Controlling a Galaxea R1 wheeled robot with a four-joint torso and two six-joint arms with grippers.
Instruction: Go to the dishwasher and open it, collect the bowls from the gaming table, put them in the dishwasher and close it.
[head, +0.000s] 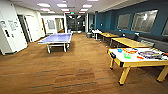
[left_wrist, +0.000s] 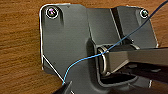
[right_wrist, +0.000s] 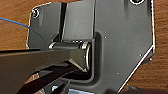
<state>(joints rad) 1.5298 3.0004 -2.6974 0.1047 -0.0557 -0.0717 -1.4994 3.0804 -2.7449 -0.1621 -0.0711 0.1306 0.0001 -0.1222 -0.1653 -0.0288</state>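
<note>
The robot stands on a brown wood-pattern floor (head: 75, 72) in a long open room. In both wrist views the same floor lies beneath the robot's own dark plate, and a thin blue cable (left_wrist: 82, 60) crosses the plate. Whether either gripper is open or closed, or holds anything, cannot be told from these views.

Nearest among the task items is the gaming table (head: 135, 61), at the near right of the head view: a white top on yellow sides and legs, with a black slot in the end that faces the robot. Its long axis runs away to the right. On the top, toward the near end, sit the blue bowl (head: 120, 50) and, just beside it and slightly nearer, the green bowl (head: 127, 56). Other coloured items lie further along the top. Because the table lies to the right of the robot, the right arm is judged to be the nearer one to the bowls.

Beyond the gaming table, plain yellow-topped tables (head: 130, 42) line the right wall. At centre left, further off, stands a blue table-tennis table (head: 57, 38). Dark glass doors close the far end.
</note>
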